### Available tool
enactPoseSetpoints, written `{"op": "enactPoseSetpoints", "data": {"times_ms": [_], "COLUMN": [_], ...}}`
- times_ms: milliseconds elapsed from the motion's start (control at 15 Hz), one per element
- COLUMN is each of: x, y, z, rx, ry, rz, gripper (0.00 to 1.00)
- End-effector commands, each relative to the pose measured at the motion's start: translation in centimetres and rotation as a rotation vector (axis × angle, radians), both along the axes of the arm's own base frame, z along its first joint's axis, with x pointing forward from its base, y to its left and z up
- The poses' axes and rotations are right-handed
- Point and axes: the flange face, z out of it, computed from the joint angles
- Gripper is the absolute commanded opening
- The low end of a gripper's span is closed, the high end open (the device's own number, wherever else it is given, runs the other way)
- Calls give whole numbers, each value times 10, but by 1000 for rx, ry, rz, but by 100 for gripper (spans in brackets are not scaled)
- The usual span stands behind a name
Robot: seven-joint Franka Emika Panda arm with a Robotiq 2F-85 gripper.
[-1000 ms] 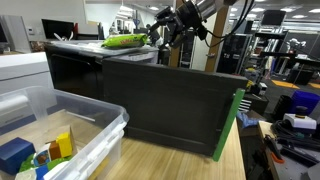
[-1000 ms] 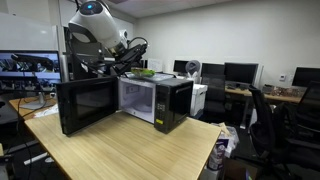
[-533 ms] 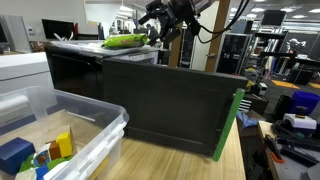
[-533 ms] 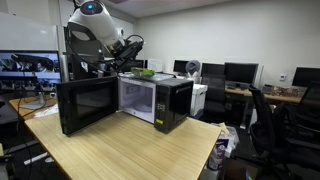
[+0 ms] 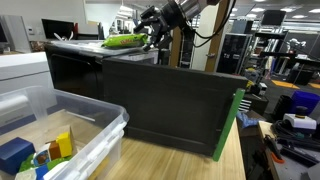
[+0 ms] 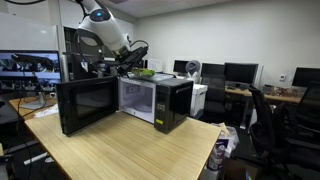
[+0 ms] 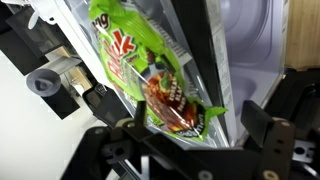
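Where the bag sits: the bag point(image 5: 125, 41), green, lies flat on top of the microwave point(image 6: 160, 100); in the wrist view it runs from 11 to 5 o'clock.
Tool: the tool point(image 7: 190, 140) is spread wide, with one finger on each side of the bag's lower end in the wrist view. It pinches nothing. Whether a finger touches the bag I cannot tell.
Tool's place: in an exterior view the tool point(image 5: 152, 27) hangs at about 2 o'clock from the bag, just beside its end.
Change: over the last second the tool has slid toward 9 o'clock in that view, from well off the bag to right at its end. Bag and microwave have not moved.
Meaning: as I judge it, the reach to the bag is about complete, with the fingers astride it and no grip made yet.
Door: the door point(image 6: 88, 105) is swung open toward 9 o'clock, and the cavity shows.
Count: one bag, one microwave, one door, one tool, and one clear bin point(image 5: 100, 110) at 7 o'clock with small blocks inside.
Tabletop: the tabletop point(image 6: 130, 150) carries the microwave.
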Motion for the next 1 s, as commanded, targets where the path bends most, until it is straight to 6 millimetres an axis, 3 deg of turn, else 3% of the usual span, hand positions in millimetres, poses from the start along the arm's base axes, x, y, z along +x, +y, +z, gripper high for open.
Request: {"op": "enactPoseSetpoints", "data": {"times_ms": [0,267,533,733,933], "x": [25,38,36,25,15], "y": [3,2,-6,-12,-20], "z": [0,-1,1,2,16], "rx": [13,28,36,63,112], "ry": [-18,-27,-30,-29,-55], "rz": [-33,-55,-74,-95,-121], "gripper": [67,38,15,13,12]}}
